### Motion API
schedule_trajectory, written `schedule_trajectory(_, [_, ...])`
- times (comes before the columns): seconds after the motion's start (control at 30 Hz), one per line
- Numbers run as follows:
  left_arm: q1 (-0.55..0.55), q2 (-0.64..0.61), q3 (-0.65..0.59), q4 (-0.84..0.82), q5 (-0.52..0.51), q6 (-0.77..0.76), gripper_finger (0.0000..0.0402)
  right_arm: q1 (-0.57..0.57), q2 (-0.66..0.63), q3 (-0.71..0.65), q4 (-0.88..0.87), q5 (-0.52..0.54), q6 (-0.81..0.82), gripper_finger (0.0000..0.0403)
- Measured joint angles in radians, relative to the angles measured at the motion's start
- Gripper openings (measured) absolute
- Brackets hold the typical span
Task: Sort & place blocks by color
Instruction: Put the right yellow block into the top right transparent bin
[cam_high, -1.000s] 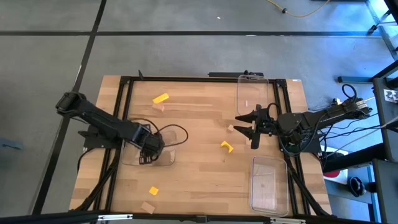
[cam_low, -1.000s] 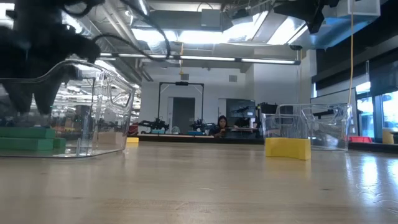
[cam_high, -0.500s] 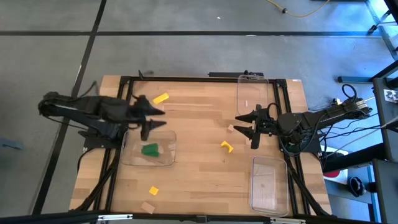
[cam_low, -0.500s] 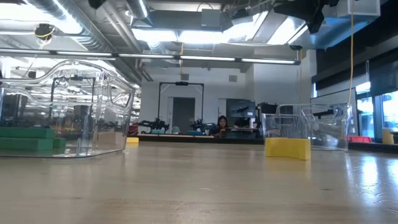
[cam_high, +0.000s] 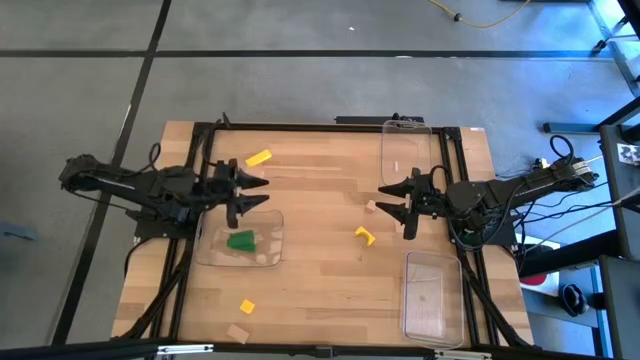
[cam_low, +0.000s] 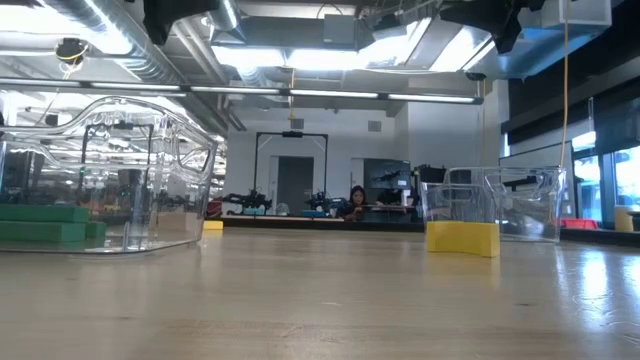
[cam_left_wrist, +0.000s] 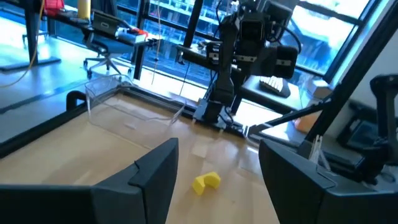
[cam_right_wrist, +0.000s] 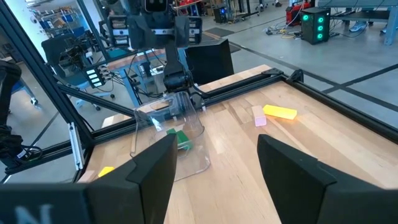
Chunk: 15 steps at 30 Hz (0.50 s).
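The green blocks (cam_high: 240, 240) lie inside the clear tray (cam_high: 268, 256) on the left side of the table (cam_high: 320, 290); in the low view they show as a flat green stack (cam_low: 45, 222) behind the tray's wall (cam_low: 150, 180). A long yellow block (cam_high: 259, 158) rests at the far left of the table, with a small tan block (cam_high: 256, 172) just beside it on the near side. Near the middle right, a yellow arch-shaped block (cam_high: 364, 236) sits on the wood, and a tan block (cam_high: 369, 206) lies a little farther back from it. At the near left, a small yellow block (cam_high: 246, 307) and a tan block (cam_high: 237, 333) lie close to the near edge.

The left gripper (cam_high: 252, 192) hangs above the far edge of the green blocks' tray, fingers spread wide and holding nothing. The right gripper (cam_high: 392, 203) hovers over the right middle of the table, just right of the tan block, its fingers also wide apart and empty.

Two more clear trays stand on the right: one at the far edge (cam_high: 404, 150) and one at the near right corner (cam_high: 432, 295). A person (cam_low: 356, 200) sits in the room far behind the table.
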Motion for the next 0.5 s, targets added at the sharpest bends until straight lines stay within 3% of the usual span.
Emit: schedule_trajectory(0.5, [0.0,0.011,-0.001,0.006,-0.007,0.046,0.0214,0.0,0.0,0.0,-0.001,0.0,0.0,0.0225])
